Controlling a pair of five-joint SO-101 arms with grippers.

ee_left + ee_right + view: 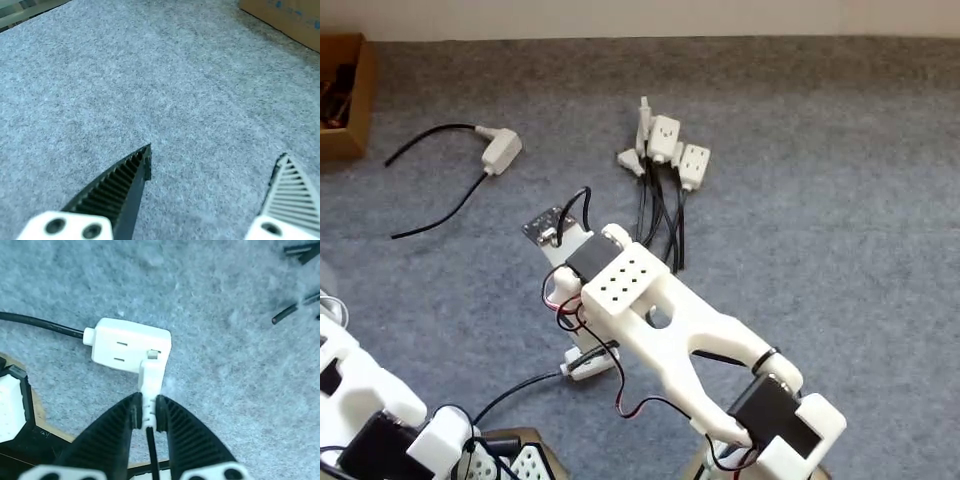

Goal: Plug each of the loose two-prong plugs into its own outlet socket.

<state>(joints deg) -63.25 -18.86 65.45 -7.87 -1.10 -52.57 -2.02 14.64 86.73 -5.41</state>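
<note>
My right gripper (146, 402) is shut on a white two-prong plug (150, 382). The plug's head rests against the face of a white outlet socket (125, 342) lying on the grey carpet, beside two bare slots. A black cable (40, 324) leaves that socket. In the high view this socket (590, 362) peeks out from under the right arm (660, 310). My left gripper (215, 157) hangs open over bare carpet with nothing between its fingers. Further white sockets (663, 138) and plugs (631, 160) lie clustered at the back.
A white cable end piece (500, 150) with a black cord lies at the back left. A cardboard box (342, 95) stands at the far left edge, and its side (285, 15) is near the left gripper. Black cords (660, 225) trail from the back cluster.
</note>
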